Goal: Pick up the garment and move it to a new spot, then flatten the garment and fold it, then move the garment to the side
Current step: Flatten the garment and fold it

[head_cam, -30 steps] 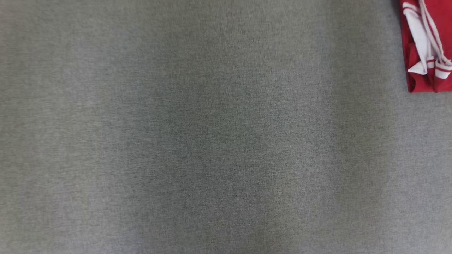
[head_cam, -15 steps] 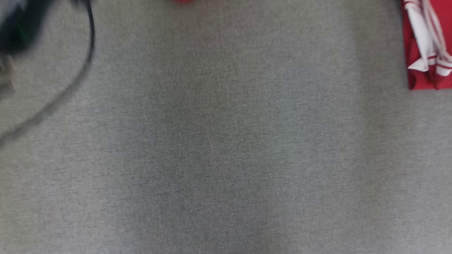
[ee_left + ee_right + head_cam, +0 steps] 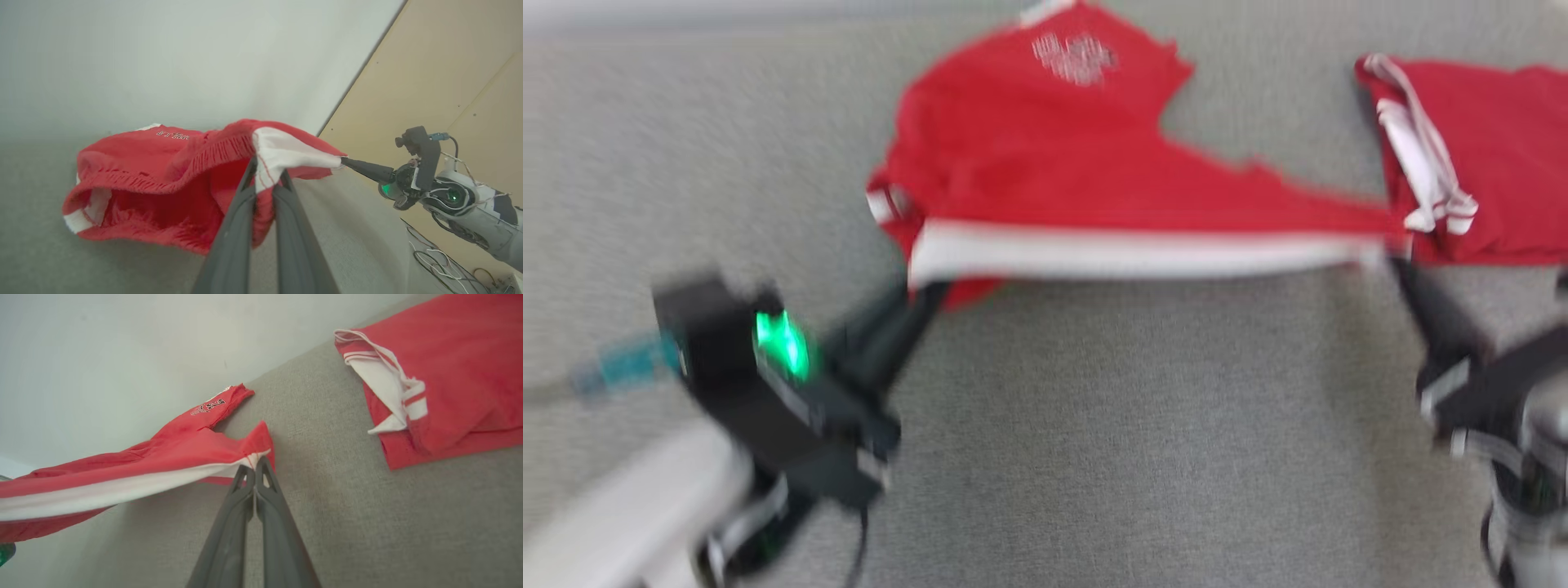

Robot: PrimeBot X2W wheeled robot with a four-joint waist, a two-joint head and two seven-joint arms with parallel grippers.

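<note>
Held garment: a red knitted cloth garment (image 3: 1054, 155) with a broad white hem band (image 3: 1127, 253) and a small pale printed mark (image 3: 1074, 57) is stretched out in the air to the left of the folded red garment (image 3: 1494, 163); its far part trails down onto the surface.
Left gripper: the left gripper (image 3: 927, 294) is seen at the hem end farthest from the folded red garment; in the left wrist view its fingers (image 3: 245, 204) are pressed almost together, with the white corner of the cloth (image 3: 163, 179) pinched between them.
Right gripper: the right gripper (image 3: 1401, 265) is found at the hem end just beside the folded red garment; in the right wrist view (image 3: 255, 465) its fingers are closed fully on the tip of the white band (image 3: 122, 486).
Hem: the band is pulled nearly straight between the two grippers.
Folded red garment: a second red piece (image 3: 461, 375) with white striped trim is laid flat on the grey woven work surface (image 3: 1135, 425).
Surroundings: a pale wall (image 3: 163, 61) is seen beyond the folded red garment's surface; a beige panel (image 3: 449, 81) is seen behind the right gripper (image 3: 347, 161).
Clarity: the head view is blurred, so fine detail is not readable there.
</note>
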